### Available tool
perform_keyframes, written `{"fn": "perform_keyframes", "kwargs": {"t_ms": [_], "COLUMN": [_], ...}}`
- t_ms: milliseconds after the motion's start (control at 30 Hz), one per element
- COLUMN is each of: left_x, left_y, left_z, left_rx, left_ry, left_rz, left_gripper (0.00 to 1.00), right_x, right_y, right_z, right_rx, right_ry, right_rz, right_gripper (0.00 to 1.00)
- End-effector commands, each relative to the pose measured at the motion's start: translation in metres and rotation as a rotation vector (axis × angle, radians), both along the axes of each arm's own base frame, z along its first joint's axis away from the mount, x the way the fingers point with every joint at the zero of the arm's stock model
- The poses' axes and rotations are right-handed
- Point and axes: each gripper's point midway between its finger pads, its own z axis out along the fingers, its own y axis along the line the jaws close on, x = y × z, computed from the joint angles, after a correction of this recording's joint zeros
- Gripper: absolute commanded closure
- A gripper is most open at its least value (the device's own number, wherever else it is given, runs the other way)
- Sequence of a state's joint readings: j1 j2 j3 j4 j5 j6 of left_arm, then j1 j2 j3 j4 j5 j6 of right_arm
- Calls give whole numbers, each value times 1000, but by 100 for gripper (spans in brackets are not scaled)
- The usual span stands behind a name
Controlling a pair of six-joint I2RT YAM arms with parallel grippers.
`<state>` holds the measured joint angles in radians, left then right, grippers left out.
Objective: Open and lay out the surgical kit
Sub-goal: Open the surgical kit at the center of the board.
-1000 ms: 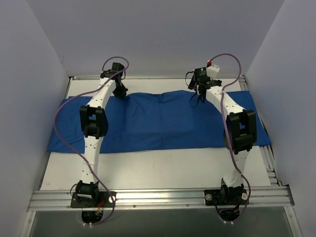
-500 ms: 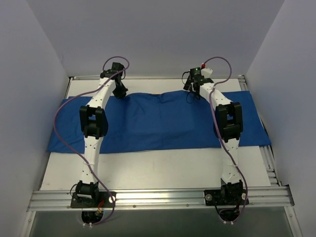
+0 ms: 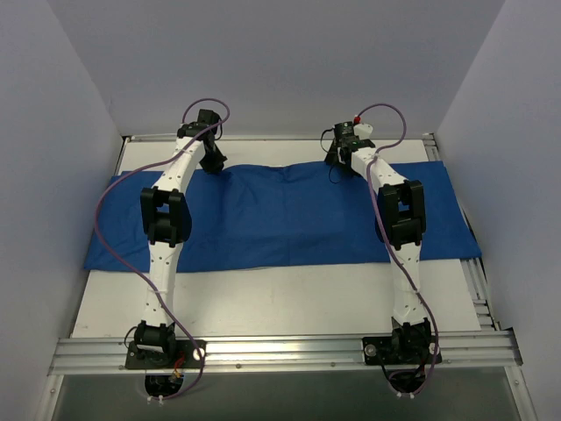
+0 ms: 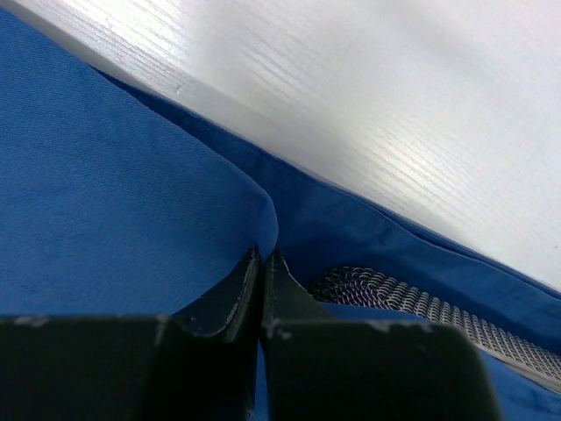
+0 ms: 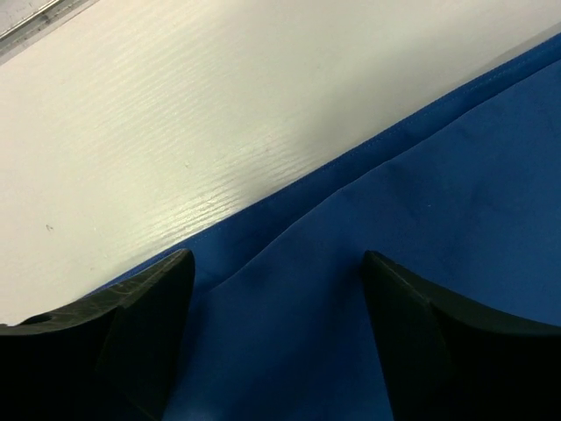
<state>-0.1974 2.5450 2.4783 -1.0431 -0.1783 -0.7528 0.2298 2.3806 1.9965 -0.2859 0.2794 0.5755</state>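
Your left gripper [image 4: 261, 259] is closed tight on a fold of the cloth [image 3: 289, 219] at its far edge, on the left side. The jaws meet with only the thin blue layer between them. Just under this raised fold the tray [image 4: 394, 294] shows a little of its mesh, so the tray lies inside the cloth, toward the far left of the table [image 3: 263, 298]. The instruments are not visible from any camera.

Your right gripper [image 5: 276, 263] is wide open and holds nothing. Its two fingers stand over the far edge of the cloth on the right side, and the hem of the top layer runs between them.

The step now, I think, is to take this top layer with the right gripper also, so that both sides can be opened together. To do it well, lower the right gripper until its fingers are on both sides of the upper hem only, then close. Please take care not to catch the lower layer that lies flat on the table, because then the wrap will not open.

When the grip is sure, lift both grippers to equal height. Then carry the layer slowly toward the near side, so the cloth does not drag the tray or tip it.
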Motion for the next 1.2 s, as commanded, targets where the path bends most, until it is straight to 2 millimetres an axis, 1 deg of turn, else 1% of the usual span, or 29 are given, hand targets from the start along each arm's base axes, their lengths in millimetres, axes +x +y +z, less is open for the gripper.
{"fn": "perform_keyframes", "kwargs": {"t_ms": [0,33,100,133,167,200,267,333,467,500,567,667,800,867,900,933,967,1000,1100,1167], "left_x": [2,2,2,2,2,2,2,1,1,1,2,2,1,1,1,0,0,-1,-4,-6], "left_y": [1,1,2,2,2,3,3,4,8,8,9,11,15,19,22,25,26,30,34,37], "left_z": [51,52,51,52,52,52,53,55,61,61,63,65,71,77,80,87,89,96,103,112], "left_rx": [-8,-7,-5,-3,-1,1,4,10,24,25,27,30,43,50,59,68,76,86,117,132], "left_ry": [-90,-92,-89,-92,-90,-91,-93,-95,-106,-106,-111,-114,-122,-134,-137,-150,-153,-163,-170,-184], "left_rz": [-11,-10,-10,-11,-10,-11,-11,-12,-8,-10,-10,-11,-10,-2,-2,0,0,-2,-12,-12], "left_gripper": [98,98,98,98,98,98,98,98,98,98,98,98,98,98,98,98,98,98,98,98], "right_x": [-10,-10,-10,-11,-11,-11,-12,-12,-12,-12,-12,-12,-11,-12,-13,-13,-14,-14,-18,-21], "right_y": [-11,-13,-15,-15,-16,-18,-19,-21,-26,-26,-29,-32,-36,-41,-44,-46,-49,-52,-58,-61], "right_z": [3,4,5,5,5,6,8,11,19,21,22,29,44,49,56,60,63,70,80,90], "right_rx": [-31,-32,-29,-29,-30,-31,-35,-41,-55,-55,-55,-62,-82,-98,-112,-120,-127,-132,-145,-152], "right_ry": [45,47,46,46,48,46,45,40,30,27,28,18,-3,-6,-16,-20,-24,-34,-44,-56], "right_rz": [-18,-21,-27,-27,-29,-31,-36,-39,-48,-48,-51,-56,-66,-73,-83,-88,-94,-99,-110,-117], "right_gripper": [31,37,44,50,53,58,62,68,86,94,99,100,100,100,100,100,100,100,100,100]}}
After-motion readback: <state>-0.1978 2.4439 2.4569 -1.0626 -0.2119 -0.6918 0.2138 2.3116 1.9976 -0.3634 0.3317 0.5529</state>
